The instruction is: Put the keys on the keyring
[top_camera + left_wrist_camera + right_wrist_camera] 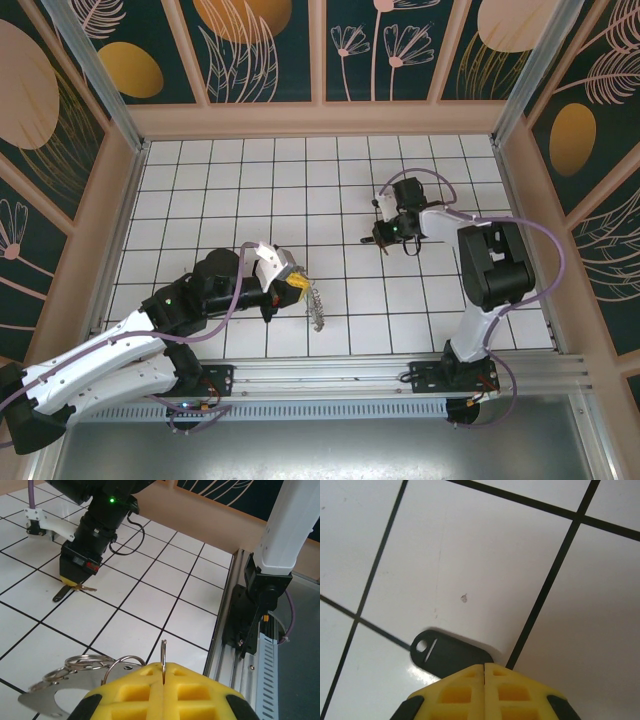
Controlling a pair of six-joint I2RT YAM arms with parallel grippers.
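The right hand (484, 670) is closed on the end of a dark key (447, 655) lying on the tiled surface (470, 555). The left hand (164, 671) is clamped shut on the keyring (163, 652).

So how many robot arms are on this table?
2. The left arm reaches in from the near left, jaws shut on the keyring. The right arm stands at the near right, jaws shut on a dark key. None seems hidden.
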